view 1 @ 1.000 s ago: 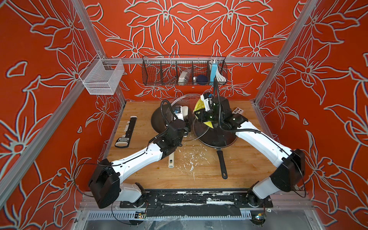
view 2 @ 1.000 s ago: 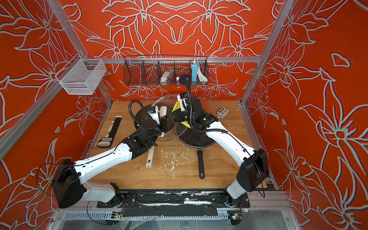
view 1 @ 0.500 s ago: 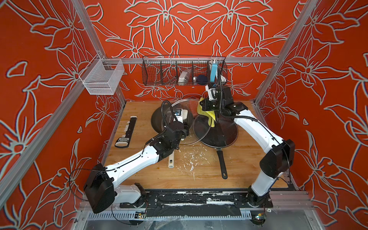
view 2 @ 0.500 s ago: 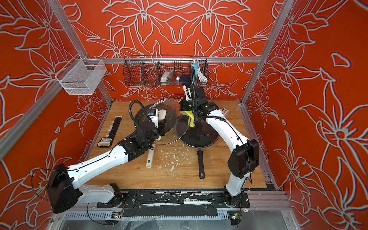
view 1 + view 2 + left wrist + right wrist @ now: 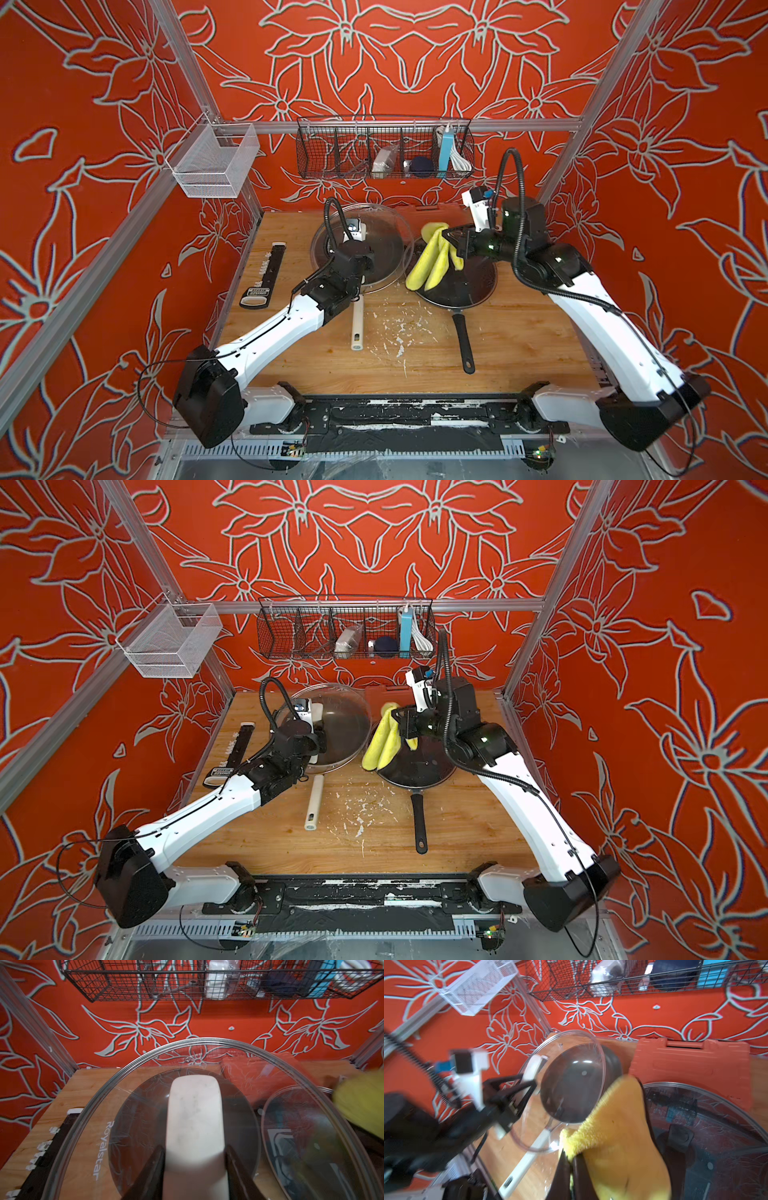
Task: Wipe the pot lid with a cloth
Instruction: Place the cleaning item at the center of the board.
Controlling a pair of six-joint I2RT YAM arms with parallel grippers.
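Swung off the glass over the last second and drawn out toward 3 o'clock: right gripper [image 5: 451, 241], now above the black frying pan [image 5: 459, 297]. Bites fully closed on one edge of the cloth [image 5: 430, 264], pinched between dark fingers [image 5: 560, 1174] in the right wrist view, and lets the rest hang in long yellow folds down to the pan's 9 o'clock rim (resting there or just above, cannot tell). Holds the pot lid [image 5: 388, 249] at about 11 o'clock on the wooden table [image 5: 519, 340], tilted with its far rim raised over a cream-handled pan [image 5: 357, 328]. Clasps the lid handle [image 5: 194, 1113] in the left gripper [image 5: 195, 1148], jaws part-way in and pressed against both its sides. Places the cloth at 3 o'clock of the lid, just beside its rim; contact with the glass unclear. Shows also a second glass lid [image 5: 716, 1126] lying on the frying pan, an orange case [image 5: 689, 1059] at 12 o'clock by the back wall, a black strip [image 5: 266, 274] at 9 o'clock, and white flecks [image 5: 395, 332] on the wood at 6 o'clock of both pans.
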